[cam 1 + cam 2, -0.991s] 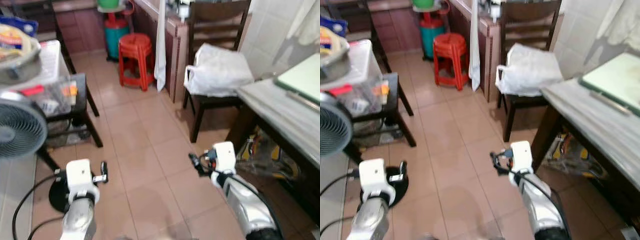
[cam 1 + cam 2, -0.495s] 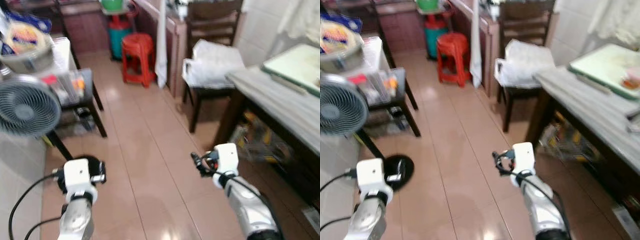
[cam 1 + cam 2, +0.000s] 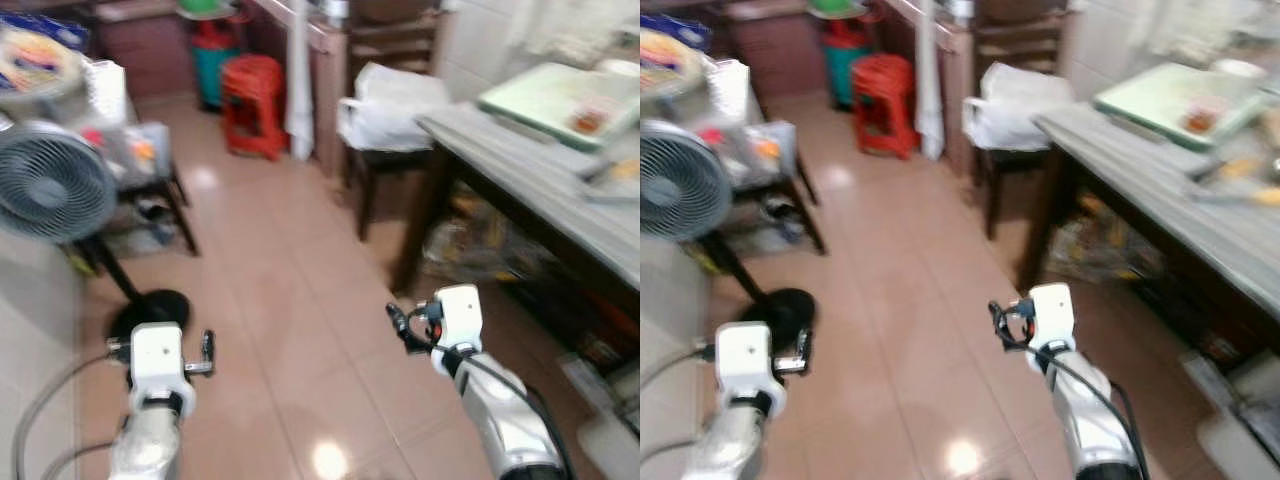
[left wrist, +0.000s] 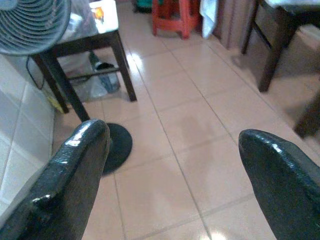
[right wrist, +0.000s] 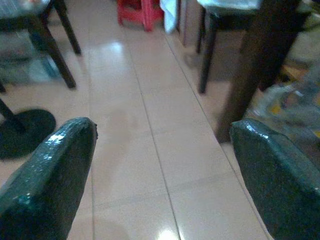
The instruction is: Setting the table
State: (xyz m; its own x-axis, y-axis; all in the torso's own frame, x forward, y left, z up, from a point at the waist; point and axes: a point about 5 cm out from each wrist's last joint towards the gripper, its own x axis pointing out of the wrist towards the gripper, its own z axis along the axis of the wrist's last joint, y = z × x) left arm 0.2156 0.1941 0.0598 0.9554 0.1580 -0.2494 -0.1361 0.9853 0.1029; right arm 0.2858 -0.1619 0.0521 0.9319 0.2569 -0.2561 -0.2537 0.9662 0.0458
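Open tiled floor [image 3: 290, 290] is stretching toward 12 o'clock between the fan [image 3: 50, 185] at 10 and the table [image 3: 540, 190] edge at 2 — both the left gripper [image 4: 165, 165] and right gripper [image 5: 160, 165] are hanging wide open, holding nothing.

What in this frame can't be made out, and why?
- Items on the green board and table: motion blur in both eye views.
- Clutter under the table: blurred and shaded.
- White bag contents: opaque.
- Fan: cut by the left wrist view's edge.
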